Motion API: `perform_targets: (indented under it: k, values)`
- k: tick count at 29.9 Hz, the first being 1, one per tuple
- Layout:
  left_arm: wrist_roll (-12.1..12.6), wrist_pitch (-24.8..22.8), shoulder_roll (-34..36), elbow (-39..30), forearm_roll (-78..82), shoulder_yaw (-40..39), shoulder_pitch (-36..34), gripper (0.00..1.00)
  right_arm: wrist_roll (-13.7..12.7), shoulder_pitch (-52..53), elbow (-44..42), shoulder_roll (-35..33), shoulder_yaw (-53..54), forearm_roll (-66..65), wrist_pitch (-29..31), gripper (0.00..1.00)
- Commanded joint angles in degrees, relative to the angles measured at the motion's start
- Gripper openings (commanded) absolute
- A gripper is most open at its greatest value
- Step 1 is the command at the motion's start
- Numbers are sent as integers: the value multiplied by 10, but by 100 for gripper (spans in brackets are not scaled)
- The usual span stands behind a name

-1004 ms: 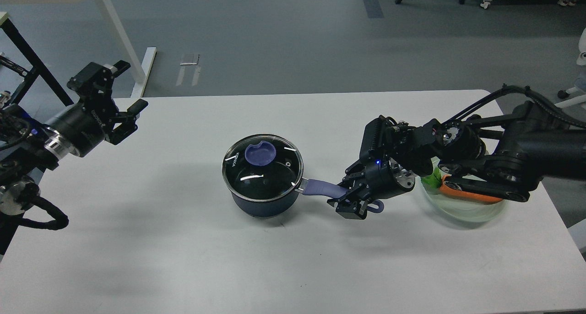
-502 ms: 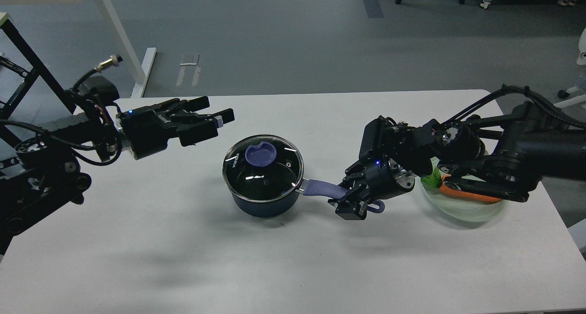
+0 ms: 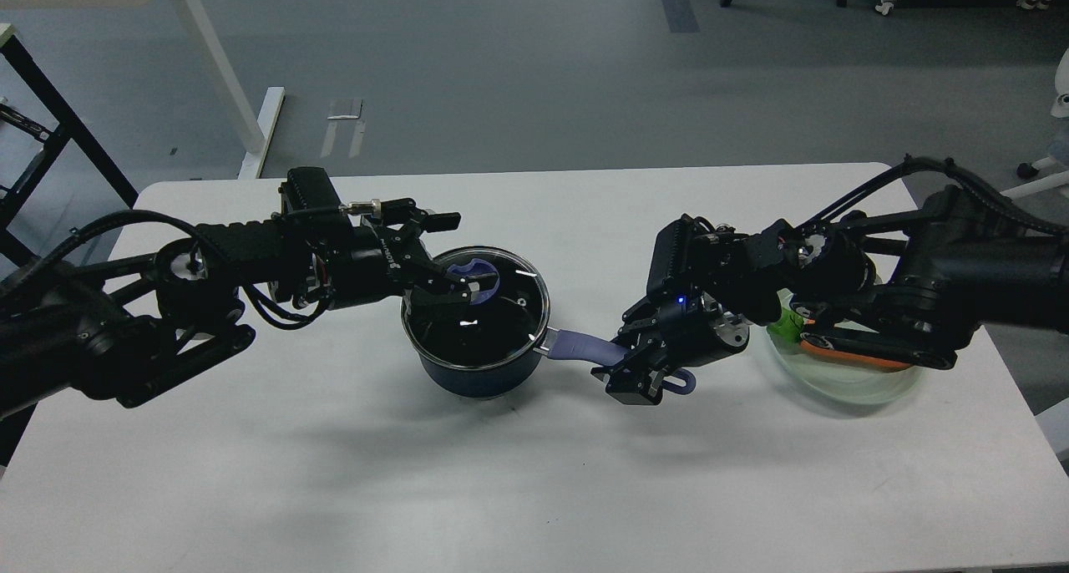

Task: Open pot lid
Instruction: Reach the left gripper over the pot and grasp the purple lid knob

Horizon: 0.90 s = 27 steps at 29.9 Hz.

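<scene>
Both arms are matte black, built of thick round joints with silver rings. Looped black cables run along the left arm (image 3: 167, 281) and right arm (image 3: 944, 264); a small blue light (image 3: 678, 301) glows at the right wrist.

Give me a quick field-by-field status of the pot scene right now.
pot: upright on the white table
lid: on the pot, not lifted
lid knob: left claw open over it, grip not confirmed
pot handle: right claw shut on it
glass bowl: right of the pot, partly hidden by the right arm
</scene>
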Motion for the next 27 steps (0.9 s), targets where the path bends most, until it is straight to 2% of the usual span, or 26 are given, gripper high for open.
perform_targets:
  k: [1, 17, 20, 21, 22, 25, 26, 27]
  values:
    - [0, 1, -14, 18, 4, 11, 6, 99, 0, 1, 0, 0, 0, 0, 0, 28]
    - [0, 8, -14, 26, 1, 24, 24, 99, 0, 1, -1, 5, 1, 1, 0, 29]
    - [0, 8, -14, 27, 2, 24, 29, 96, 0, 1, 0, 5, 1, 1, 0, 29]
    - [0, 8, -14, 27, 2, 24, 30, 93, 0, 1, -1, 5, 0, 1, 0, 29]
    - [0, 8, -14, 27, 1, 24, 30, 86, 0, 1, -1, 5, 0, 1, 0, 29]
    - [0, 14, -14, 27, 0, 24, 30, 45, 0, 1, 0, 5, 0, 1, 0, 29]
    - [0, 19, -14, 27, 0, 24, 30, 41, 0, 1, -1, 5, 0, 1, 0, 29]
    - [0, 24, -14, 27, -1, 24, 30, 40, 0, 1, 0, 5, 0, 1, 0, 29]
